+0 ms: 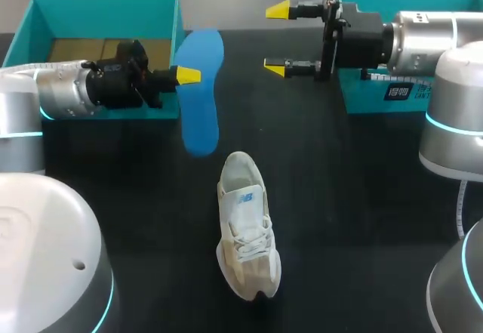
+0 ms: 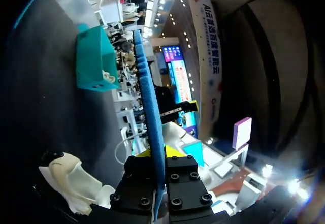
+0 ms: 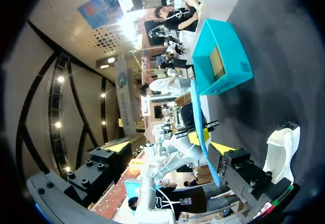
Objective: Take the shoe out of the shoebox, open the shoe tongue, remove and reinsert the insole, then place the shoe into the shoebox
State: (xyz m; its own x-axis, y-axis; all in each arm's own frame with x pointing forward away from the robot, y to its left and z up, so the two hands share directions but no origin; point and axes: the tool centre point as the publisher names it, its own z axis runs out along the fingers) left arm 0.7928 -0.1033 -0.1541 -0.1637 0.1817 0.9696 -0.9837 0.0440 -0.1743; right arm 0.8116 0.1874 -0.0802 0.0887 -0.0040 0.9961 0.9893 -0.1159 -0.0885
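My left gripper (image 1: 187, 75) is shut on the blue insole (image 1: 201, 95), which it holds in the air lying flat just right of the left teal shoebox (image 1: 106, 0). In the left wrist view the insole (image 2: 150, 107) runs out edge-on from between the fingers of the left gripper (image 2: 159, 154). The white shoe (image 1: 245, 227) lies on the black table, toe towards me, below and right of the insole. My right gripper (image 1: 278, 38) hangs open and empty at the back right, pointing at the insole (image 3: 199, 122). The shoe (image 3: 282, 150) shows beside the right gripper (image 3: 170, 147).
A second teal box part (image 1: 377, 95) sits at the back right, under my right arm. The left shoebox (image 3: 221, 61) stands open with a brown floor. Black tabletop (image 1: 347, 220) surrounds the shoe.
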